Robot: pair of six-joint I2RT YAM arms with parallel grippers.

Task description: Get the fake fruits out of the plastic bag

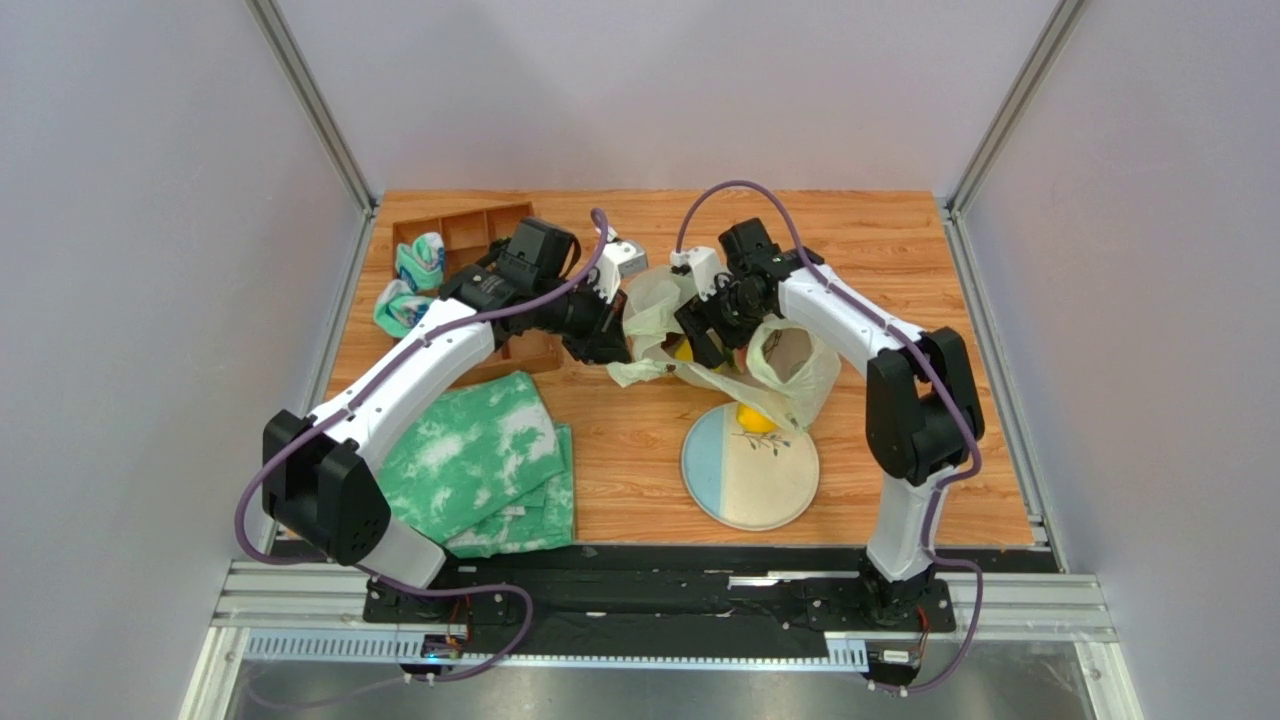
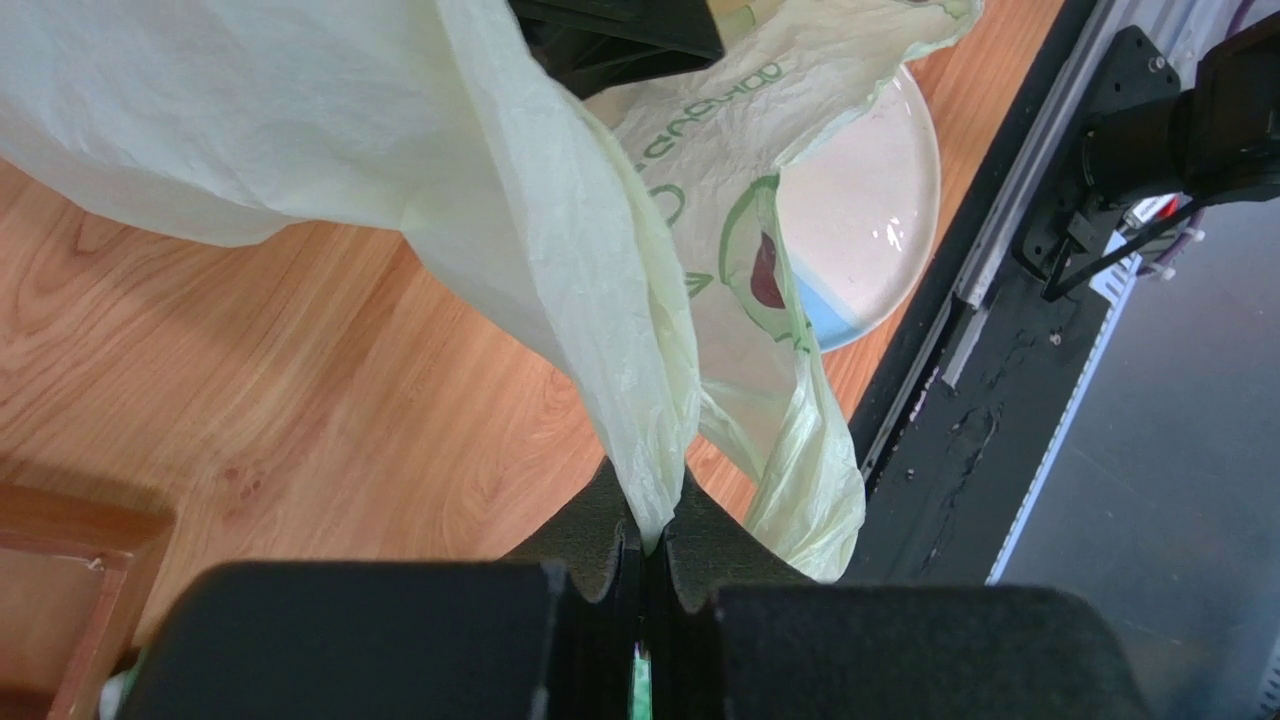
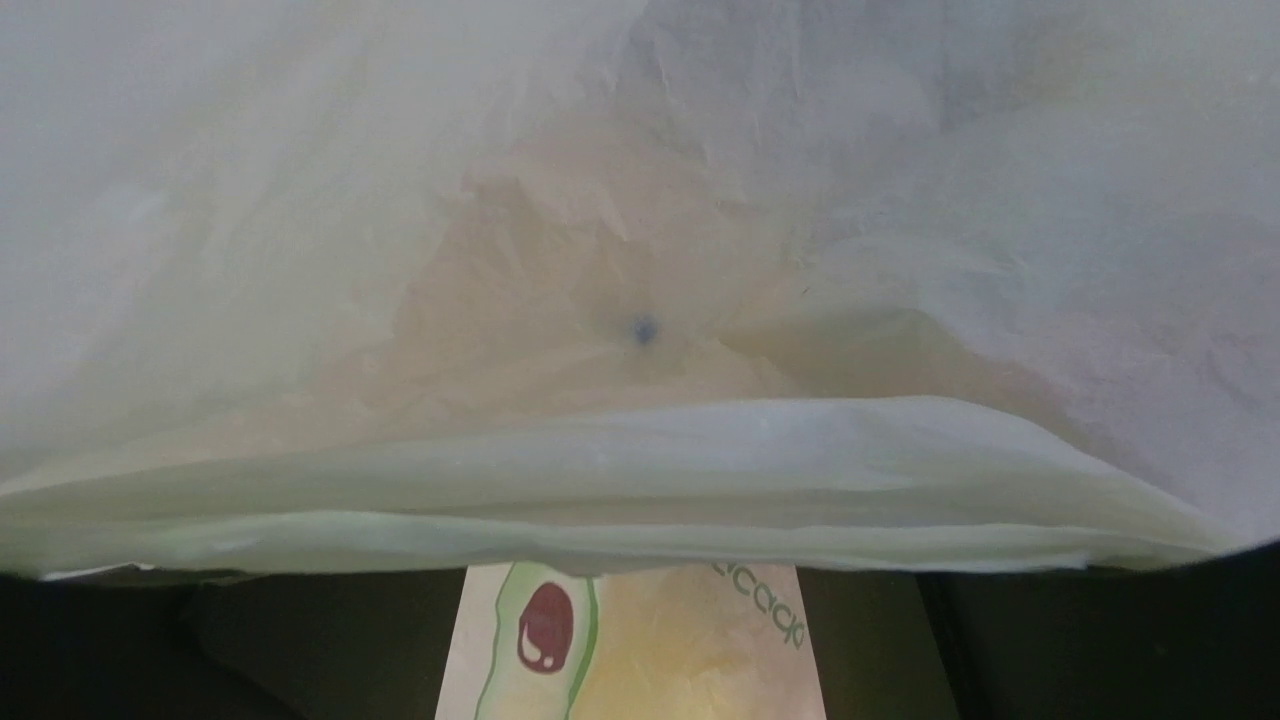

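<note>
Fake fruits: only one plainly out, a yellow lemon (image 1: 756, 420), resting at the far edge of the round blue-and-cream plate (image 1: 751, 488); none other seen loose on the table (image 1: 631, 450); reads as an early stage, with most of the job left. Plastic bag (image 1: 793, 368): lies crumpled at mid-table between the two arms, just beyond the plate and reaching its far rim; shows from above a yellow patch (image 1: 684, 350) at its mouth, probably another fruit inside; gives only warm yellow and tan shadows through the film in the right wrist view, too blurred to name or count. Left fingers (image 2: 589, 528): pressed together on a pinch of the bag's film, holding that side up off the table. Right fingers (image 3: 256, 653): stand apart at the bottom of their own view, tips hidden behind a fold of the bag, nothing seen between them but printed film; sit in or against the bag's mouth, cannot tell which. Wooden tray (image 1: 481, 225) at the far left corner: carries a bunched blue-green cloth (image 1: 413, 278) at its left side. Left to do, by judgement: reach in, lift out each remaining fruit, set it down clear of the bag.
</note>
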